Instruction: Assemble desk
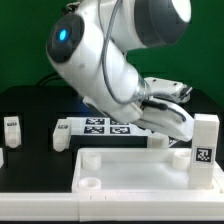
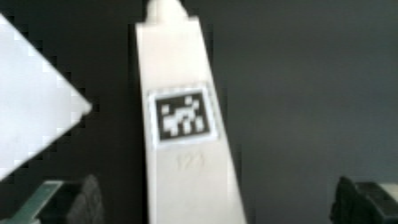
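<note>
Straddles the flat-lying tagged leg [image 2: 178, 125] at the desk panel's [image 1: 120, 172] twelve o'clock, claw [image 2: 212, 200] wide open; risks shoving it if closed off-centre, one finger first.

leg [image 2: 178, 130]: white, tagged, between gripper [image 2: 214, 200] fingers | jaws: spread wide, clear of it

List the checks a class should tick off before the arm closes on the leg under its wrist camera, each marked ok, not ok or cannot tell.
1. Gripper jaws wide open: ok.
2. Nothing held between them: ok.
3. Leg lies between the fingers, touching neither: ok.
4. Leg's tag faces the camera: ok.
5. Fingers low enough to pinch the leg: cannot tell.
6. Panel lies flat: ok.
</note>
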Available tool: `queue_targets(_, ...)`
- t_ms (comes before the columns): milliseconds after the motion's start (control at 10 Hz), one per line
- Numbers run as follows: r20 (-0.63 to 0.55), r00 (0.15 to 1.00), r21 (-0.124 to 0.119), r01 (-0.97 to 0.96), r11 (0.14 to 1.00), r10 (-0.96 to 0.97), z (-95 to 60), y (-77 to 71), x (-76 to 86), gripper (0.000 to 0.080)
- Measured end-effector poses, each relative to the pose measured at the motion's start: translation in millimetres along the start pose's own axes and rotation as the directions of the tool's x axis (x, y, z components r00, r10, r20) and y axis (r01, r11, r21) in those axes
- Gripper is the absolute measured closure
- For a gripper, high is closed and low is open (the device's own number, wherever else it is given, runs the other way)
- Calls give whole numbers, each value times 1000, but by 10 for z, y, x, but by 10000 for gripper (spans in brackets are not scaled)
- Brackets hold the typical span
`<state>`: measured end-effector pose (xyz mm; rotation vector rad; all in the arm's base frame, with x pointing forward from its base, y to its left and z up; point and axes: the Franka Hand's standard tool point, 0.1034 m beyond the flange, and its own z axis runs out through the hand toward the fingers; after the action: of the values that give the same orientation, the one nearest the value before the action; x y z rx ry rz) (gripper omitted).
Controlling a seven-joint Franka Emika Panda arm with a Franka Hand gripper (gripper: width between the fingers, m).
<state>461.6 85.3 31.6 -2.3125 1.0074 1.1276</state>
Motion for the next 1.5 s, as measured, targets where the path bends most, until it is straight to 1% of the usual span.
queue_targets(100, 35, 999, -1, -1, 1000, 1, -12, 11, 44, 151)
queue_targets(200, 105, 994, -7, -15, 1000, 16, -1, 81, 37, 151)
queue_targets(300, 131, 991, -8, -22, 1000, 23, 4, 103, 79, 151)
queue_targets(400, 117, 993, -5, -20, 1000, 20, -1, 82, 104, 151)
queue_targets(600, 93, 996, 3, 12, 1000, -12, 42, 13, 128, 151)
queue_targets(800, 64, 997, 8, 42, 999, -43, 136, 31, 165, 151)
queue_targets(900, 58, 998, 6, 40, 999, -40, 186, 62, 155, 151)
queue_targets(1000, 60, 998, 4, 34, 999, -35, 218, 90, 152, 151)
queue_targets(1100, 57, 998, 6, 35, 999, -35, 205, 85, 159, 151)
queue_targets(1200, 57, 998, 7, 34, 999, -34, 203, 88, 162, 284)
queue_targets(1300, 57, 998, 7, 34, 999, -34, 203, 88, 162, 284)
queue_targets(1400, 57, 998, 7, 34, 999, -34, 201, 90, 164, 430)
queue_targets(1500, 55, 998, 7, 33, 999, -34, 198, 87, 164, 515)
